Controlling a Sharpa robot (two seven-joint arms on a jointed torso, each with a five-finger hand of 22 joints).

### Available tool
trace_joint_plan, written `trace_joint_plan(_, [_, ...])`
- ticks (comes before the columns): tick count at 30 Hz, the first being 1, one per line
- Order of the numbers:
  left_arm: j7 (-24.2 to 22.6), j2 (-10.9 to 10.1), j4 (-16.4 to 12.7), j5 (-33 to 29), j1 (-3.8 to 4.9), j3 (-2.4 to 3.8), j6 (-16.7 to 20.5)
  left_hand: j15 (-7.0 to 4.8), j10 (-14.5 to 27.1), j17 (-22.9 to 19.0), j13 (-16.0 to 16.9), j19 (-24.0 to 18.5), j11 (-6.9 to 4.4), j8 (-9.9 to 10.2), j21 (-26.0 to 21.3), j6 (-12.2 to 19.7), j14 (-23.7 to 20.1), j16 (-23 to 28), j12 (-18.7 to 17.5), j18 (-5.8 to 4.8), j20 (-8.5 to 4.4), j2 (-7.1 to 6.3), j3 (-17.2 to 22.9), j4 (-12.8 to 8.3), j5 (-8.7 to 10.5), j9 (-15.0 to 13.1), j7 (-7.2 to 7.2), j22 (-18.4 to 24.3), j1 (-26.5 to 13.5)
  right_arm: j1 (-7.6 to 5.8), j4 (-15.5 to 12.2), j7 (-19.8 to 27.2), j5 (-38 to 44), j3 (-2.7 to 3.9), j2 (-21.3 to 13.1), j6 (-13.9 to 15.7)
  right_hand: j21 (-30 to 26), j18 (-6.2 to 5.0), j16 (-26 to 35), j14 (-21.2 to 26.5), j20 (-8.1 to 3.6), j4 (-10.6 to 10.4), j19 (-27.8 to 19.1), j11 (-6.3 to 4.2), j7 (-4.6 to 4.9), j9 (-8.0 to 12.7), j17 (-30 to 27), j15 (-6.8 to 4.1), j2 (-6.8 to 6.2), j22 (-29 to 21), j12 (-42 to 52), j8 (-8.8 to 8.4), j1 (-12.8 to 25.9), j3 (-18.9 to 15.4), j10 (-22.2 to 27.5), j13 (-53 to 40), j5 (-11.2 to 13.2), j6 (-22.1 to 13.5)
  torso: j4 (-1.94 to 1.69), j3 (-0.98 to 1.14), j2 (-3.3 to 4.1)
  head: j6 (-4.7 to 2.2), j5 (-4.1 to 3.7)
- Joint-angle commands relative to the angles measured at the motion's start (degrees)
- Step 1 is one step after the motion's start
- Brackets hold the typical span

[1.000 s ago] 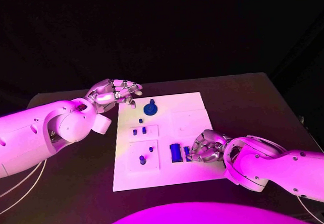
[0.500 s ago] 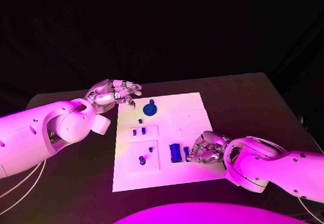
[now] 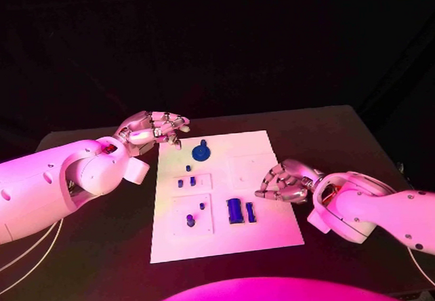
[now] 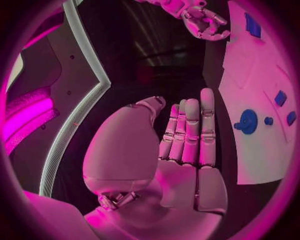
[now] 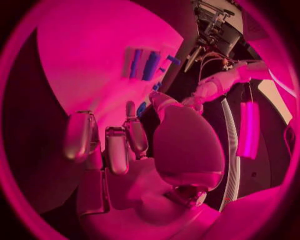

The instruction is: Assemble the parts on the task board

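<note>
The white task board (image 3: 257, 158) lies in the middle of the table. On it are a round blue part (image 3: 200, 151) at the far end, small blue pieces (image 3: 186, 183) below it, and a wide blue block (image 3: 235, 210) beside a thin one (image 3: 250, 213). My right hand (image 3: 283, 182) hovers over the board's right edge, fingers loosely bent, holding nothing. My left hand (image 3: 156, 130) hangs off the board's far left corner, also empty, with its fingers (image 4: 190, 130) side by side. The left wrist view shows the round part (image 4: 248, 121) and the right hand (image 4: 203, 20).
The black table (image 3: 344, 137) extends on both sides of the board. My left forearm (image 3: 72, 175) lies along the table's left side and my right forearm (image 3: 387, 209) along its right.
My right hand has drawn back from the two blue blocks, rising and moving toward the board's right edge. The left hand has hardly moved.
</note>
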State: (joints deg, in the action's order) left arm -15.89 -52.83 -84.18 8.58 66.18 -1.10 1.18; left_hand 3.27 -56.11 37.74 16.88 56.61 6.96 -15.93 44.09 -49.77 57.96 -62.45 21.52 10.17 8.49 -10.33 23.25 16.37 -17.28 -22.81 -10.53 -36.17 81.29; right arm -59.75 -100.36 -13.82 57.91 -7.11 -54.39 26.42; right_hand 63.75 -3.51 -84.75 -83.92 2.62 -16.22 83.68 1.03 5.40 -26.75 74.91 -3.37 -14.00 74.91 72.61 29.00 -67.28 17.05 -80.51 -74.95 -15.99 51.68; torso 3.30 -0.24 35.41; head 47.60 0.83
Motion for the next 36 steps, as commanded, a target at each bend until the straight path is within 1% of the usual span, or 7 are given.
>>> trace_joint_plan(1, [-2.3, 0.9, 1.2, -1.7, -0.01, -0.22, 1.4, -0.02, 0.5, -0.1, 0.1, -0.2, 0.11, -0.3, -0.6, 0.5, -0.7, 0.7, 0.3, 0.31, 0.17, -0.15, -0.3, 0.1, -0.19, 0.1, -0.06, 0.3, -0.9, -1.58, 2.9, 18.3, -18.6, 0.18, -0.1, 2.1, -2.2, -1.08, 0.5, -3.8, 0.55, 0.1, -0.3, 0.3, 0.44, 0.1, 5.7, 0.7, 0.73, 8.4, -1.0, -0.43, -1.3, -0.5, 0.9, -3.6, -0.2, -1.0, -0.14, -0.74, -1.2, -0.74, -0.09])
trace_joint_plan(21, [-13.2, 10.0, 15.7, -11.4, -1.5, -0.56, 17.2, 5.74, 1.9, -17.2, -11.2, -12.2, 3.22, 3.8, -33.8, 4.3, -15.4, 43.3, -14.8, -0.38, 7.53, -0.96, -2.5, 0.0, 0.4, 3.6, 1.49, 21.9, -0.3, -5.56, 31.8, 38.7, -43.5, 1.88, 10.9, -5.0, -60.2, -6.95, 66.5, 33.0, 12.0, 2.0, -35.8, 9.06, 7.56, 7.0, -47.5, 11.51, 2.15, -35.8, -57.9, -9.67, -11.0, 5.5, 28.8, 54.8, 4.5, -8.4, -0.07, -1.41, -4.16, -8.48, 1.63])
trace_joint_plan(22, [-9.4, 9.6, 15.2, -8.1, -1.45, -0.59, 13.3, -3.27, 56.1, -37.7, -16.9, -56.6, -6.96, 15.9, -44.1, 49.8, -58.0, 62.5, -21.5, -10.17, -8.49, 10.33, -23.2, -16.4, 17.28, 22.8, 10.53, 36.2, -24.2, -5.55, 31.3, 33.4, -38.7, 1.83, 10.5, -2.0, -63.7, 3.51, 84.7, 83.9, -2.62, 16.2, -83.7, -1.03, -5.4, 26.7, -74.9, 3.37, 14.0, -74.9, -72.6, -29.0, 12.5, -17.0, 80.5, 74.9, 16.0, -51.7, -0.08, -1.54, -3.71, -7.58, 1.25])
trace_joint_plan(30, [-10.0, 9.4, 12.3, -8.2, -2.08, -0.36, 17.4, -3.27, 56.1, -37.7, -16.9, -56.6, -6.96, 15.9, -44.1, 49.8, -58.0, 62.5, -21.5, -10.17, -8.49, 10.33, -23.2, -16.4, 17.28, 22.8, 10.53, 36.2, -38.5, -4.54, 27.2, 35.4, -42.5, 2.87, 10.4, 1.9, -63.7, 3.51, 84.7, 83.9, -2.62, 16.2, -83.7, -1.03, -5.4, 26.7, -74.9, 3.37, 14.0, -74.9, -72.6, -29.0, 26.0, -17.0, 80.5, 74.9, 16.0, -51.7, -1.25, -0.89, -3.9, -9.62, 0.5])
trace_joint_plan(31, [-10.2, 9.4, 11.6, -8.2, -2.23, -0.3, 18.4, -3.27, 56.1, -37.7, -16.9, -56.6, -6.96, 15.9, -44.1, 49.8, -58.0, 62.5, -21.5, -10.17, -8.49, 10.33, -23.2, -16.4, 17.28, 22.8, 10.53, 36.2, -40.1, -4.29, 26.2, 35.9, -43.4, 3.12, 10.3, 2.8, -63.7, 3.51, 84.7, 83.9, -2.62, 16.2, -83.7, -1.03, -5.4, 26.7, -74.9, 3.37, 14.0, -74.9, -72.6, -29.0, 67.3, -17.0, 80.5, 74.9, 16.0, -51.7, -1.53, -0.73, -3.95, -10.13, 0.31])
trace_joint_plan(32, [-10.4, 9.3, 10.7, -8.2, -2.42, -0.23, 19.6, -3.27, 56.1, -37.7, -16.9, -56.6, -6.96, 15.9, -44.1, 49.8, -58.0, 62.5, -21.5, -10.17, -8.49, 10.33, -23.2, -16.4, 17.28, 22.8, 10.53, 36.2, -81.3, -4.0, 25.0, 36.5, -44.5, 3.42, 10.3, 3.9, -63.7, 3.51, 84.7, 83.9, -2.62, 16.2, -83.7, -1.03, -5.4, 26.7, -74.9, 3.37, 14.0, -74.9, -72.6, -29.0, 67.3, -17.0, 80.5, 74.9, 16.0, -51.7, -1.86, -0.55, -4.0, -10.71, 0.09])
trace_joint_plan(36, [-11.4, 9.0, 6.1, -8.3, -3.43, 0.14, 26.2, -3.27, 56.1, -37.7, -16.9, -56.6, -6.96, 15.9, -44.1, 49.8, -58.0, 62.5, -21.5, -10.17, -8.49, 10.33, -23.2, -16.4, 17.28, 22.8, 10.53, 36.2, -81.3, -2.44, 18.6, 39.6, -50.3, 5.02, 10.0, 9.9, -63.7, 3.51, 84.7, 83.9, -2.62, 16.2, -83.7, -1.03, -5.4, 26.7, -74.9, 3.37, 14.0, -74.9, -72.6, -29.0, 67.3, -17.0, 80.5, 74.9, 16.0, -51.7, -2.91, 0.03, -4.17, -12.55, -0.58])
